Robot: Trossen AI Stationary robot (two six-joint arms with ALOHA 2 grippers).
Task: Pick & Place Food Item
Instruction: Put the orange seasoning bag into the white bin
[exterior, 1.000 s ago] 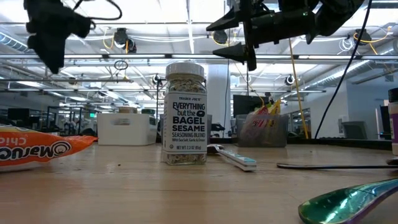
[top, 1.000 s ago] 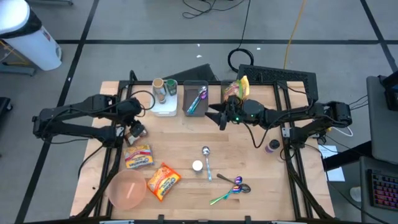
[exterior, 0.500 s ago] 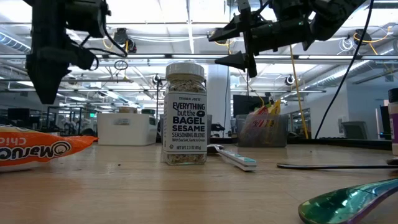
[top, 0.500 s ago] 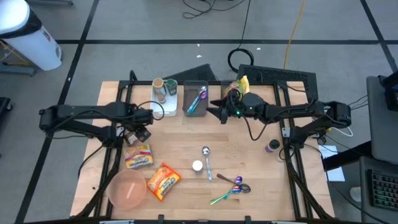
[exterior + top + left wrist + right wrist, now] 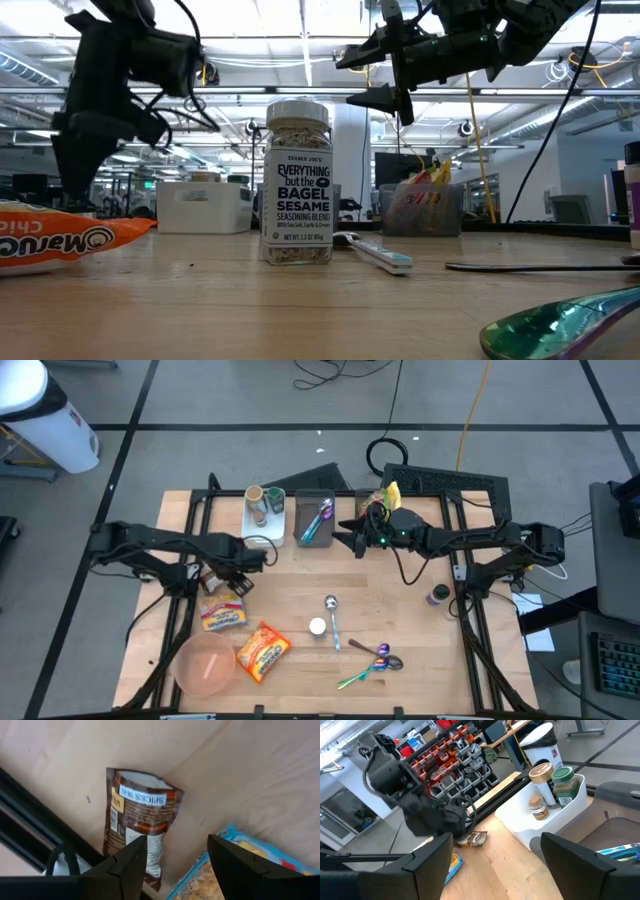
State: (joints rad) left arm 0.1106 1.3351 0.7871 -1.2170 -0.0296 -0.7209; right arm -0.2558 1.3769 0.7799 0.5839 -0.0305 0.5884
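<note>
High view: left hand (image 5: 231, 582) hovers over the left side of the surface (image 5: 400, 615), fingers partly open, holding nothing. Brown spice packet (image 5: 140, 832) lies flat on the surface right under it, noodle pack (image 5: 222, 613) just beside. Right hand (image 5: 348, 541) sits up near the grey bin (image 5: 315, 518) at the far edge, fingers wide apart, empty.

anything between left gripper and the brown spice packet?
Nothing visible. The left gripper hangs open above the brown spice packet, which lies flat on the table beside a blue-edged packet.
</note>
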